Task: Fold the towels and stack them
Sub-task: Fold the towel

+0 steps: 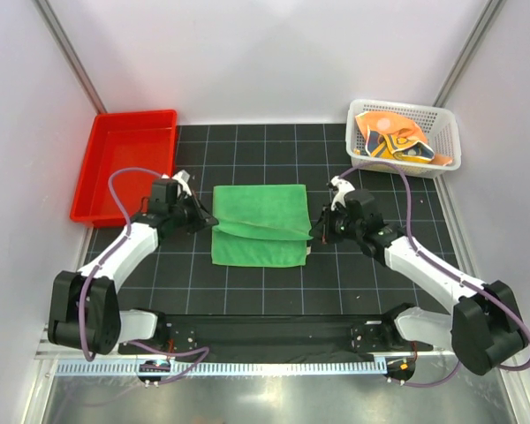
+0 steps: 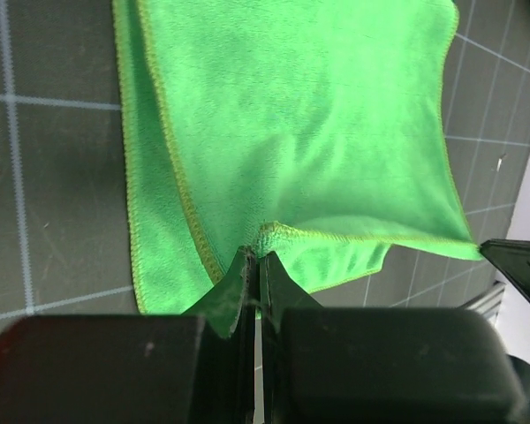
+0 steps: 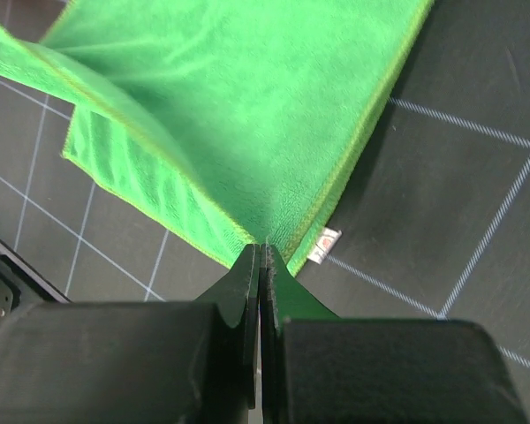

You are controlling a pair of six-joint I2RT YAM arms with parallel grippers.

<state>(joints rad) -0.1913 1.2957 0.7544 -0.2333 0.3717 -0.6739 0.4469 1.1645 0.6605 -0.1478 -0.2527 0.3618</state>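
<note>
A plain green towel (image 1: pixel 258 223) lies in the middle of the dark gridded mat, its far half partly folded over toward the near edge. My left gripper (image 1: pixel 210 221) is shut on the towel's left corner (image 2: pixel 267 237). On the other side my right gripper (image 1: pixel 314 230) is shut on the right corner (image 3: pixel 263 237), beside a small white label (image 3: pixel 324 245). The raised edge stretches between the two grippers. Orange patterned towels (image 1: pixel 394 141) lie crumpled in the white mesh basket at the back right.
A red plastic tray (image 1: pixel 97 177) stands at the back left. The white mesh basket (image 1: pixel 450 146) sits at the back right. Grey walls close in both sides and the back. A black rail (image 1: pixel 265 331) runs along the near edge between the arm bases.
</note>
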